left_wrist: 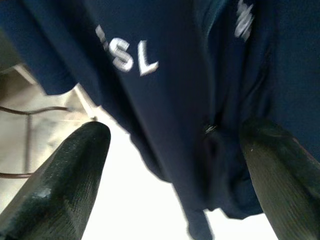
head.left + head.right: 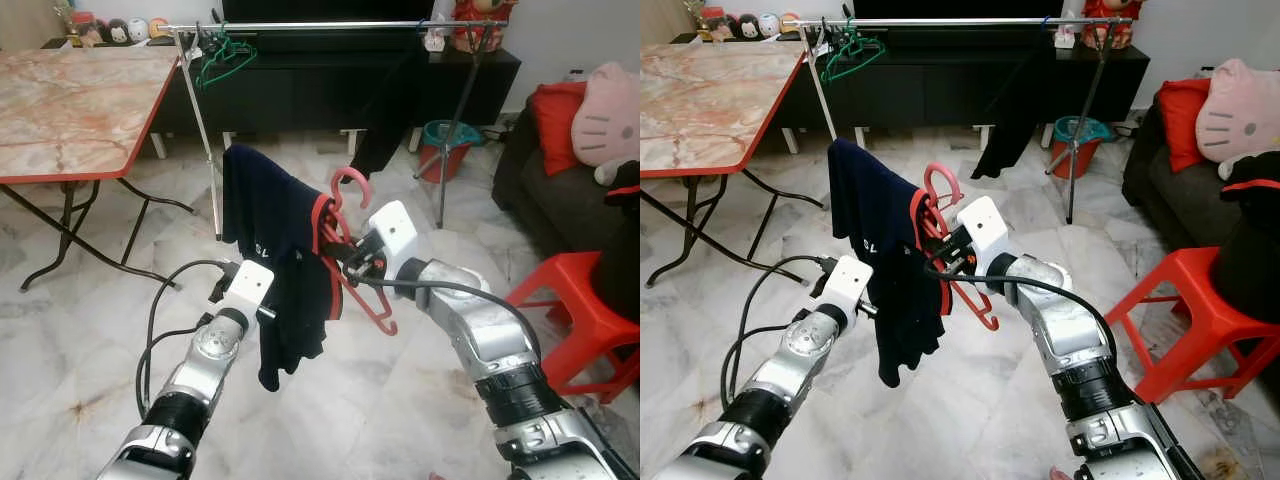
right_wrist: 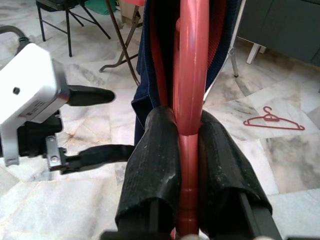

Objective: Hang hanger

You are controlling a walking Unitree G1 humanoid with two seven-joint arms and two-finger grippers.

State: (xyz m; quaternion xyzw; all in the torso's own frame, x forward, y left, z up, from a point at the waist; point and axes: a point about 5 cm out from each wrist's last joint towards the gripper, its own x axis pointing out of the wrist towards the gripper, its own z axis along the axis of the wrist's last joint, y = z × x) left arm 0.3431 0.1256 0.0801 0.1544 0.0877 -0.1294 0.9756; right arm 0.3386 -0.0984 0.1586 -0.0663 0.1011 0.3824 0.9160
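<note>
The right gripper (image 3: 189,150) clamps the red hanger (image 2: 352,255) carrying a navy shirt (image 2: 275,250); the left gripper (image 1: 170,165) reaches in, fingers spread — the right wrist view reveals another hanger on the floor (image 3: 272,120).

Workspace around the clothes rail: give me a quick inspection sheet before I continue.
Surface: marble floor, a spare red hanger lying on it.
Job's things: pink hanger carrying a navy shirt; clothes rail ahead with green hangers and a dark garment.
Clutter: red stool, teal bucket.
Grippers: right gripper shut on the pink hanger; left gripper open beside the shirt.
Cables: black cable looping off the left arm.
Surroundings: folding table, sofa with cushions.
</note>
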